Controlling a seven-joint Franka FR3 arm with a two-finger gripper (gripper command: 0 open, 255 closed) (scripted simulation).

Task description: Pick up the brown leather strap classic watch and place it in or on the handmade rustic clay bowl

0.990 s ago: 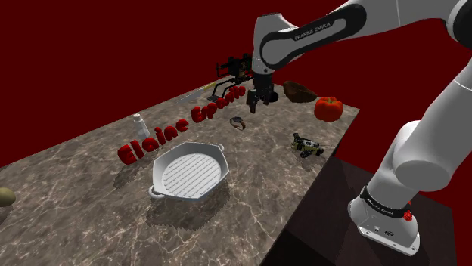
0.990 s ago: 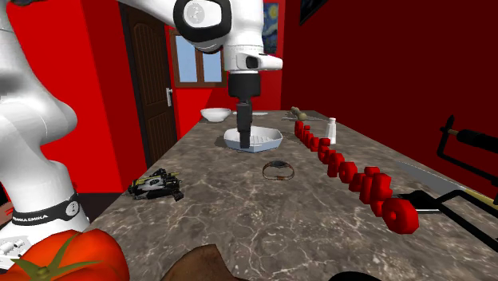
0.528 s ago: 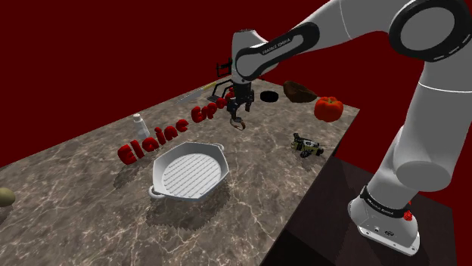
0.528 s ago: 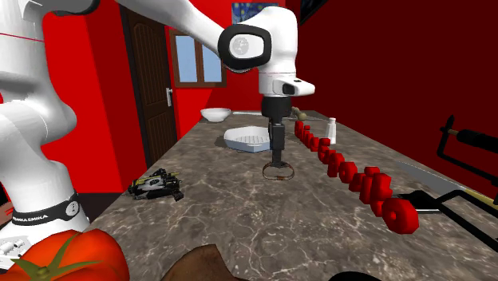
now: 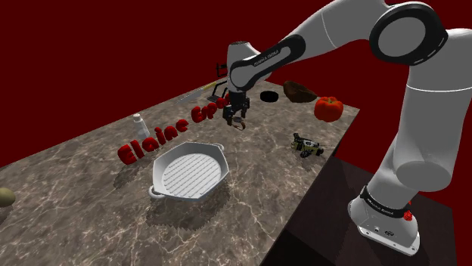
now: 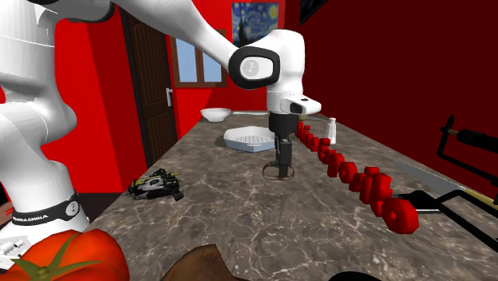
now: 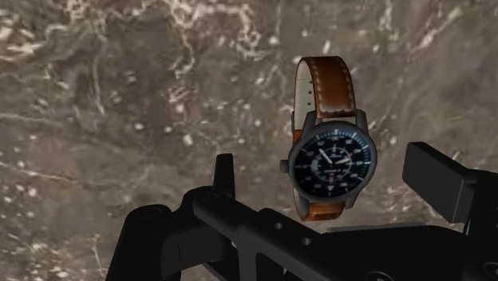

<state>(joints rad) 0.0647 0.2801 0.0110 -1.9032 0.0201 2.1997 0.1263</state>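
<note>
Presently, gripper [image 6: 281,160]: fingers spread, straddling watch, no contact seen.
Watch [image 7: 331,156]: on counter [image 5: 91,174], between fingers.
Grasp: lower fully, centre on case, then close.
Bowl [image 5: 299,92]: well apart, beside tomato [image 5: 329,107].

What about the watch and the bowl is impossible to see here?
Brown leather-strap watch: in the wrist view its lower strap end is hidden behind the black gripper.
Brown bowl: its inside is too small to read in the shoulder view; the second exterior view's bottom edge cuts it off.
</note>
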